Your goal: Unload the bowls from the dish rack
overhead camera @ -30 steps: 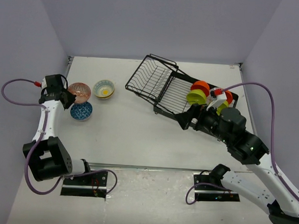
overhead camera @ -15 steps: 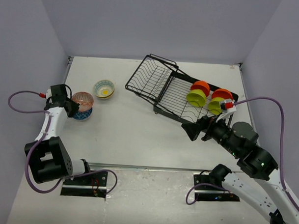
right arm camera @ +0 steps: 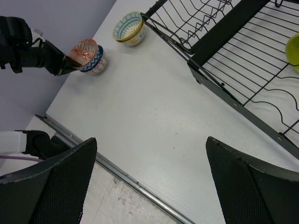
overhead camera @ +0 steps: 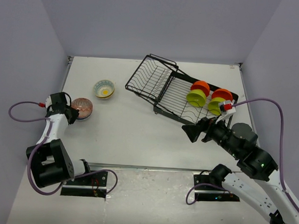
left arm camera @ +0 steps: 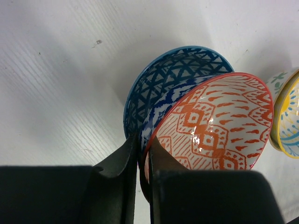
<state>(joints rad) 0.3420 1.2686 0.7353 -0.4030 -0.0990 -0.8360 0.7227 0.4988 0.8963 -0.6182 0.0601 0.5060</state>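
**Placing step of the unloading.** My left pincer (left arm camera: 143, 148) is clamped on the rim of the brownish pink bowl (left arm camera: 212, 126), with the bowl's wall pinched between the two jaws. This bowl leans tilted inside the blue patterned bowl (left arm camera: 159, 88), near the left edge of the tabletop (overhead camera: 129, 136). The white floral bowl (overhead camera: 104, 89) stands apart from this pair, farther from me along the same edge.

The dish rack (overhead camera: 160, 85) lies askew, running from the far middle toward the right edge. Four bowls stand on edge in its right-hand section: two orange bowls (overhead camera: 200, 86) and two lime green bowls (overhead camera: 195, 97). My right pincer (overhead camera: 192, 132) hovers over bare tabletop beside the rack's near side, jaws spread wide and holding nothing.

I judge the nesting of the pink bowl nearly finished, with four bowls left to unload. Next I should part the left jaws and lift straight off the rim, so the nested pair is neither dragged nor tipped. The right pincer must then swing toward the rack and take the nearest green bowl by its upper rim, clear of the wires.
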